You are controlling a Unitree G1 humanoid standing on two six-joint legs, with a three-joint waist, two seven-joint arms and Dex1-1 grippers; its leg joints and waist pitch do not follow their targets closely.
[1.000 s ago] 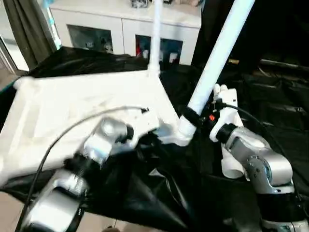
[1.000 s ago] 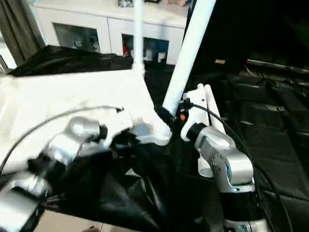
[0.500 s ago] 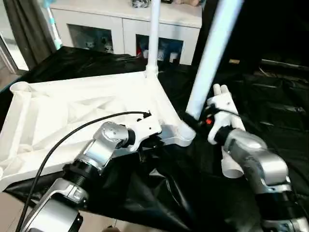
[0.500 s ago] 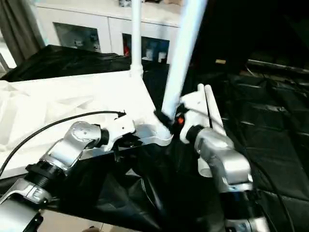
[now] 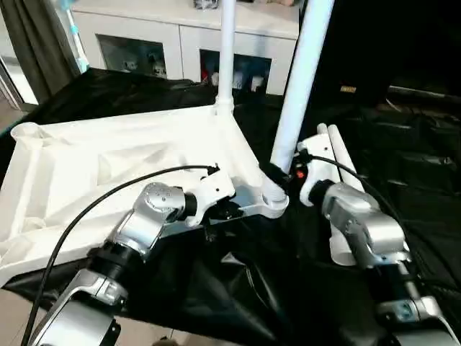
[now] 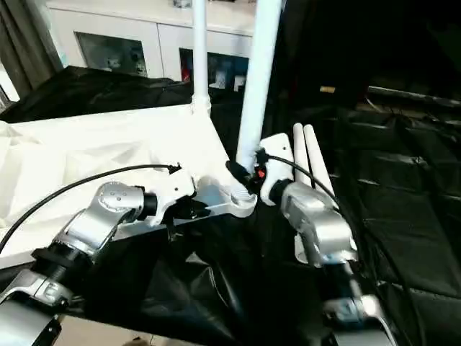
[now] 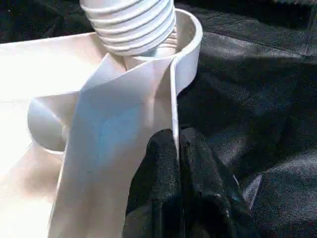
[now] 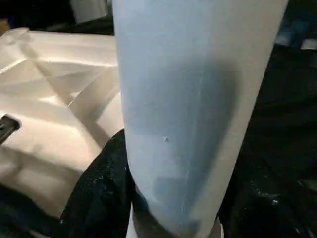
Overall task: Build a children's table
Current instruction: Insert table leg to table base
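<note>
1. I see the tabletop (image 5: 122, 162) lying underside up on the black-draped surface (image 5: 403, 166), its ribs facing me and its long axis running from about 9 o'clock to 3 o'clock across the head view.
2. A thin-looking leg (image 5: 227, 50) stands upright in the far corner socket, at about 12 o'clock from the tabletop's middle, pointing straight up out of frame.
3. A second leg (image 5: 302, 72) rises from the near right corner socket (image 5: 274, 202), at about 4 o'clock from the tabletop's middle. Its long axis leans slightly, the upper end tipped toward 1 o'clock.
4. In the left wrist view I can see that leg's threaded end (image 7: 130, 25) sitting in the socket ring, with threads still showing above the rim.
5. My left end effector (image 5: 216, 213) is clenched on the tabletop's thin edge wall, just at 9 o'clock of that socket; the black fingers (image 7: 163, 163) pinch the rim from both sides.
6. My right end effector (image 5: 277, 174) is grasping the second leg low down, just above the socket, its black fingers (image 8: 104, 198) wrapped round the tube.
7. Two spare legs (image 5: 338, 166) lie side by side on the surface at 3 o'clock of the socket, long axes running roughly 12 to 6 o'clock, partly under my right forearm.
8. A white cabinet (image 5: 180, 36) stands beyond the surface at 12 o'clock.
</note>
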